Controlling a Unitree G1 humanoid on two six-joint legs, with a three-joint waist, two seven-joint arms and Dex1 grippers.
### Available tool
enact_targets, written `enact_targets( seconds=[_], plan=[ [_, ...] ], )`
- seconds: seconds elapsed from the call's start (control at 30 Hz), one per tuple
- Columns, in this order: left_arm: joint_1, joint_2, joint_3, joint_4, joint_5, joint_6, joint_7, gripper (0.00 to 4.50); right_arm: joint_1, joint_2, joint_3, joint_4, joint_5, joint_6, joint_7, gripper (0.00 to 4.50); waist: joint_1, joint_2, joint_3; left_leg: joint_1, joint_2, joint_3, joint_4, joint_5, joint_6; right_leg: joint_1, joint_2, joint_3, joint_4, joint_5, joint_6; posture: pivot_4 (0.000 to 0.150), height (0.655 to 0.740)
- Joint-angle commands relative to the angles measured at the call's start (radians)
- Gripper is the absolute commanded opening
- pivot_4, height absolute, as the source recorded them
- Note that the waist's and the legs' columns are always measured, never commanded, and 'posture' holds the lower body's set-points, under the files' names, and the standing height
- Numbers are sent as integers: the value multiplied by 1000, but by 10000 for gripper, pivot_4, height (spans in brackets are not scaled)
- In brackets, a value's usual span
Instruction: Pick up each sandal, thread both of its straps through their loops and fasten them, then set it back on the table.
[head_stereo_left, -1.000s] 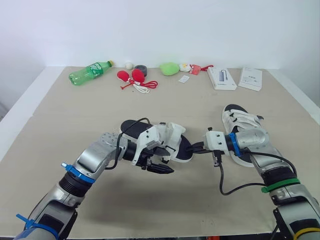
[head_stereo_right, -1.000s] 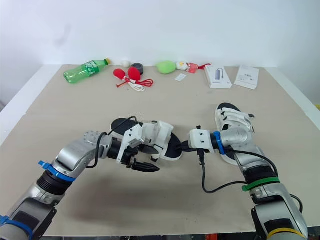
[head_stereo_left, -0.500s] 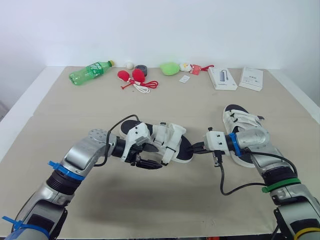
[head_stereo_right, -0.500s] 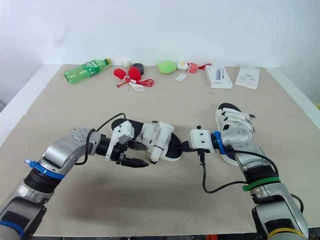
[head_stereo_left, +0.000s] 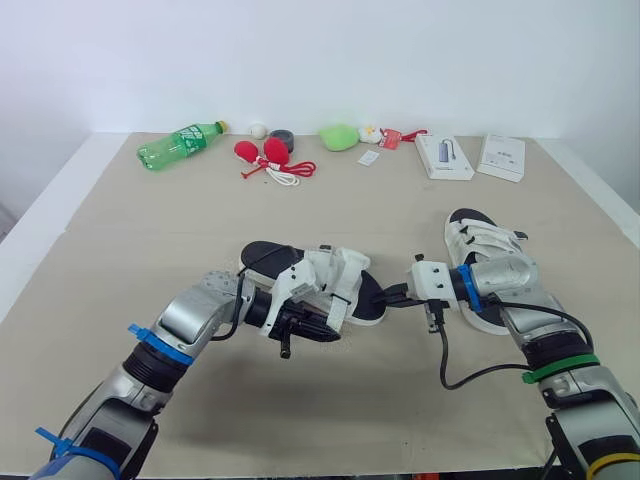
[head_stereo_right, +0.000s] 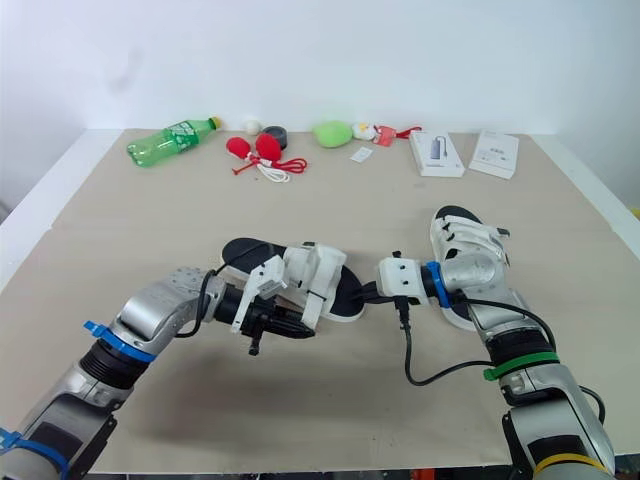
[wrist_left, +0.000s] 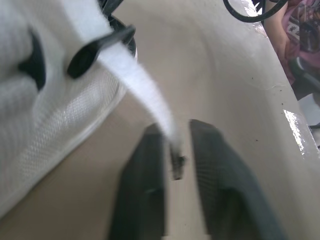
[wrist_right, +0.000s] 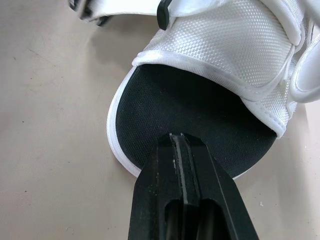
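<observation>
Strap (white) hangs inside the spread left gripper.

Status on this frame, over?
Left gripper open, strap tip between its fingers, strap through black loop. Right gripper shut, tip on sandal toe. Nothing blocking.

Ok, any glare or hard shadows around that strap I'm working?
Left wrist view: one glare streak on the table's edge, well off the white strap. Left eye view: only soft shadows beside the sandal. Right wrist view: even light, faint shadow along its sole.
</observation>
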Motion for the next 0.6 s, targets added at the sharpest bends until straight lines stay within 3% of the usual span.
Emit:
enact_targets(
  seconds=[0.03, 0.4, 0.6],
  plan=[
    [-30, -15, 43, 16, -50, 52, -9, 817, 13, -13, 20, 20, -39, 9, 3, 0, 0, 0, 0, 0, 0, 0, 0, 0, 0, 0, 0, 0, 0, 0, 0, 1500, 7400],
    [87, 179, 22, -225, -150, 83, -185, 817, 20, -18, 18, 18, -37, 10, 5, 0, -1, 0, 0, 0, 0, 0, -1, 0, 0, 0, -1, 1, 0, -1, -1, 1500, 7400],
    [107, 194, 29, -301, -198, 105, -180, 817, 10, -12, 22, 29, -40, 5, 8, 0, 0, 0, 0, 0, 0, 0, -1, -2, -2, 0, -3, 0, -1, -3, -1, 1500, 7400]
  ],
)
